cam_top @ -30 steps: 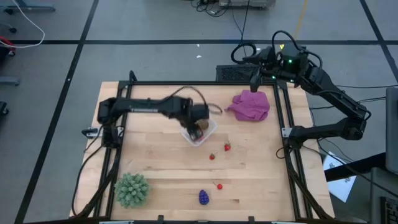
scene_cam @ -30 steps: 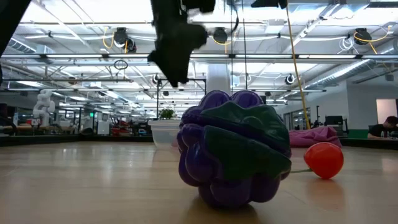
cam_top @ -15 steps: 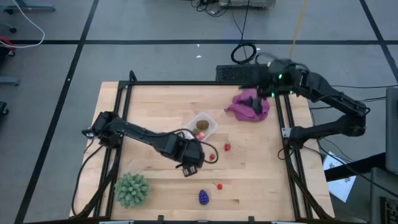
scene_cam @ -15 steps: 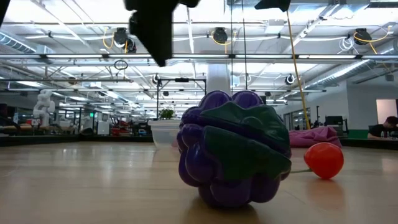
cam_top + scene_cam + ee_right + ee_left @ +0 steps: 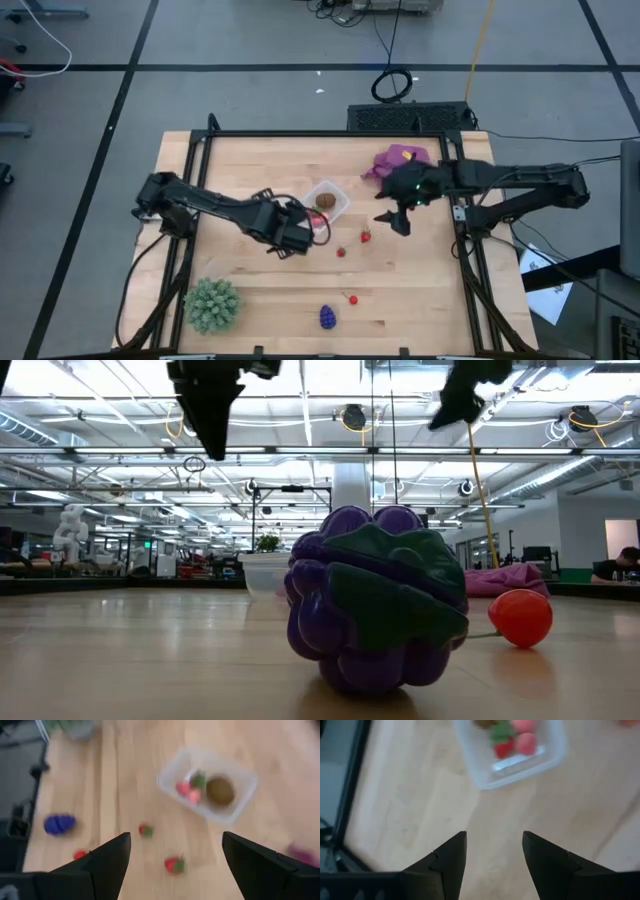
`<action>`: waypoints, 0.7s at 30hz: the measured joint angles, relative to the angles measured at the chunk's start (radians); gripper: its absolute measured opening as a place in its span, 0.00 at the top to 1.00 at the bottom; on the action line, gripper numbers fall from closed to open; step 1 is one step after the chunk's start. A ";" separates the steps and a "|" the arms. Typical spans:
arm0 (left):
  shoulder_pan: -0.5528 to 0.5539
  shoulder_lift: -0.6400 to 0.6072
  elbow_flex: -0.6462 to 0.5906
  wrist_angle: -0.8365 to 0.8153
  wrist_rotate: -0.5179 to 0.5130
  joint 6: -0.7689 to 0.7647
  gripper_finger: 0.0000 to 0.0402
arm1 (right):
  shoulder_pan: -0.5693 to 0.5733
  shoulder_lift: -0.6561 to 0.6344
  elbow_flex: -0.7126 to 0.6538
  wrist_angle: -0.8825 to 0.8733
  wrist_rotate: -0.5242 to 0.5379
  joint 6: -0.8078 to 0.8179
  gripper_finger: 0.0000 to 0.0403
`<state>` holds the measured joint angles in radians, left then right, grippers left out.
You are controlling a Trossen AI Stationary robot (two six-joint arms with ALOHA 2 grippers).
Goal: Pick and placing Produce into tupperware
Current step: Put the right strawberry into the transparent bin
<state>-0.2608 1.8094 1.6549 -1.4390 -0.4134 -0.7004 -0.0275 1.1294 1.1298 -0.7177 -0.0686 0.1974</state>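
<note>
The tupperware (image 5: 327,200) mid-table already holds a brown oval and three small red and pink pieces, while two strawberries (image 5: 365,236), a cherry (image 5: 353,298) and the grape bunch (image 5: 328,317) remain on the table, with the left hand (image 5: 494,851) and right hand (image 5: 176,851) both open and empty

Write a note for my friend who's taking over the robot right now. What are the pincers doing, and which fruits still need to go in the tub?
Left pincer: open and empty, above the table just to the left of the clear tub.
Right pincer: open and empty, above the table to the right of the tub.
Done: the brown oval, a strawberry and pink pieces are in the tub.
Left: two strawberries in front of the tub, a cherry and the grape bunch near the front edge.
</note>
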 joint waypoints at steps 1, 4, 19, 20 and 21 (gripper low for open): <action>0.004 -0.027 -0.025 0.002 -0.001 -0.010 0.51 | 0.007 -0.001 -0.027 0.000 0.009 0.012 0.25; 0.024 -0.126 -0.113 0.038 -0.006 -0.048 0.51 | 0.018 -0.003 -0.105 0.031 0.033 0.043 0.25; 0.042 -0.377 -0.417 0.164 0.005 -0.184 0.51 | 0.016 0.138 -0.362 0.290 0.044 0.017 0.25; 0.045 -0.377 -0.417 0.165 0.006 -0.178 0.51 | 0.016 0.160 -0.362 0.294 0.044 0.009 0.25; 0.048 -0.377 -0.417 0.170 0.007 -0.171 0.51 | 0.016 0.182 -0.357 0.287 0.044 -0.001 0.25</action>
<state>-0.2128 1.4326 1.2377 -1.2689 -0.4067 -0.8718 -0.0116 1.3117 0.7725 -0.4305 -0.0246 0.1962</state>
